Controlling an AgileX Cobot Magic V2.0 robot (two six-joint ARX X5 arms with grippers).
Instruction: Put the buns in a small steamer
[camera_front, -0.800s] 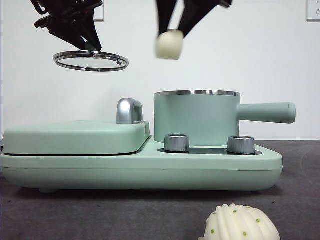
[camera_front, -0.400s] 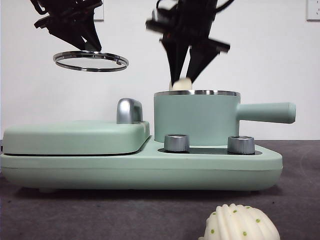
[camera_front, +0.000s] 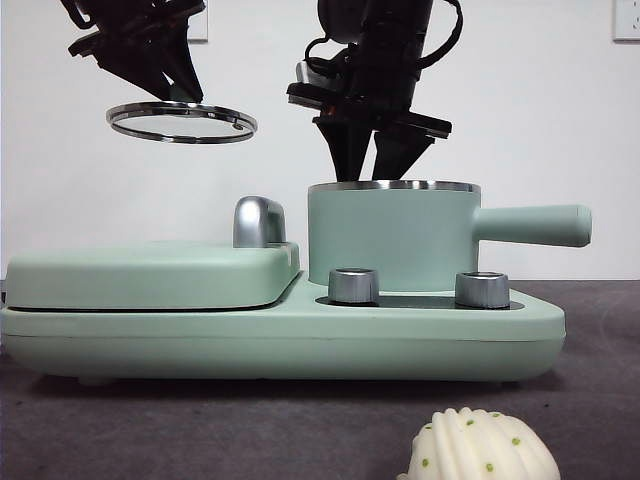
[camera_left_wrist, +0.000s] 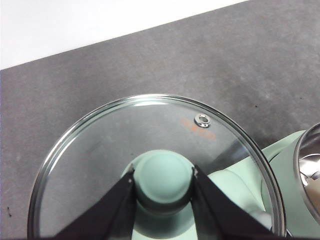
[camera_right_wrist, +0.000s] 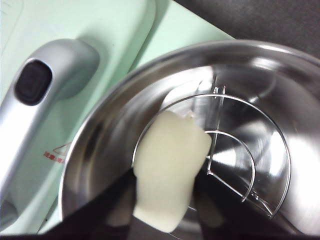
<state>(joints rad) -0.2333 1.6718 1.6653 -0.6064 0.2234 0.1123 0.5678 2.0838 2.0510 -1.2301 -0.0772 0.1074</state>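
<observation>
My right gripper (camera_front: 372, 170) reaches down into the open mouth of the mint green small steamer (camera_front: 392, 240), shut on the smooth cream-white bun (camera_right_wrist: 170, 167). In the right wrist view that bun hangs inside the steel pot, over a wire rack (camera_right_wrist: 247, 150). The pot's wall hides it in the front view. The ribbed bun (camera_front: 478, 448) with green dots lies on the dark table near the front edge. High on the left, my left gripper (camera_left_wrist: 164, 181) is shut on the green knob of the glass lid (camera_front: 182, 122), holding it level in the air.
The steamer stands on a mint green appliance base (camera_front: 280, 340) with two chrome knobs (camera_front: 353, 285). Left of it lies the flat griddle cover (camera_front: 150, 272) with its chrome handle (camera_right_wrist: 45, 85). The pot's straight handle (camera_front: 535, 225) points right.
My right gripper has come down with the smooth bun from well above the pot into its mouth; the bun is now hidden in the front view. The left gripper and lid have not moved.
</observation>
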